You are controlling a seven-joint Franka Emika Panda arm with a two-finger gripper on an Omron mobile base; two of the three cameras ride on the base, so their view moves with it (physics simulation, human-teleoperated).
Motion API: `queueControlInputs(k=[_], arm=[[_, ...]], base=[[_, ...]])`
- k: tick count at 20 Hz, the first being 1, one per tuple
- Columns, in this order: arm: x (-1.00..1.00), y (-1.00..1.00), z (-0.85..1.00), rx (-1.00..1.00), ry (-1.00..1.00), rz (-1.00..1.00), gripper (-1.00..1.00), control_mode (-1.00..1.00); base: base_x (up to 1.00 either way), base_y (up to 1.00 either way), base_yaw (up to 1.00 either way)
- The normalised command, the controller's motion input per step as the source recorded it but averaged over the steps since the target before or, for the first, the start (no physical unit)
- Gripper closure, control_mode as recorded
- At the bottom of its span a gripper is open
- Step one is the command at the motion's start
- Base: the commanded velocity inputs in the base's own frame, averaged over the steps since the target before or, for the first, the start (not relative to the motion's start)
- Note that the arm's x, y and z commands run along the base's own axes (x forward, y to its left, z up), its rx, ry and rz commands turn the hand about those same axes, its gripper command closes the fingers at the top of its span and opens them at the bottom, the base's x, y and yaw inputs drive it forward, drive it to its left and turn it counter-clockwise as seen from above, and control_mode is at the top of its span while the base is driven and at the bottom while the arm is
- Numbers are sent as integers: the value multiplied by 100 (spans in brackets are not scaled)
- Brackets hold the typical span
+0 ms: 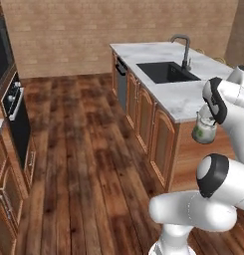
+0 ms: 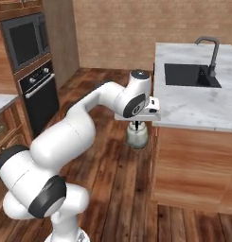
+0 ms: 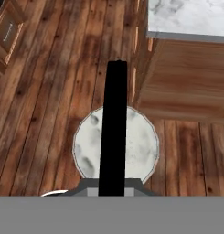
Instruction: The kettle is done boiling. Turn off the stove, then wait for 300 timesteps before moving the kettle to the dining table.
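Beside near corner of bench (image 2: 193,111), above wooden floor (image 1: 88,149), kettle (image 2: 137,135) hanging directly beneath gripper (image 2: 136,125), lower than marble top. Gripper clamping on black arched handle (image 3: 114,128), kettle body dangling clear of wood side panel, not touching bench. Sink (image 2: 189,75) and faucet (image 2: 209,52) sitting farther along top.

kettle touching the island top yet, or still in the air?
Apart. In the right base view the kettle hangs under the gripper, beside the island corner and lower than its top, with floor showing below it.
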Motion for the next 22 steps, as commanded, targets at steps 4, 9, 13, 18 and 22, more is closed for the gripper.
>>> queueControlInputs(k=[4,9,13,18,22], arm=[[0,0,0,0,0,0,100,100],[0,0,0,0,0,0,100,100],[0,0,0,0,0,0,100,100],[0,0,0,0,0,0,100,100],[0,0,0,0,0,0,100,100]], base=[[0,-83,0],[0,-87,0],[0,-87,0],[0,-86,1],[0,-88,2]])
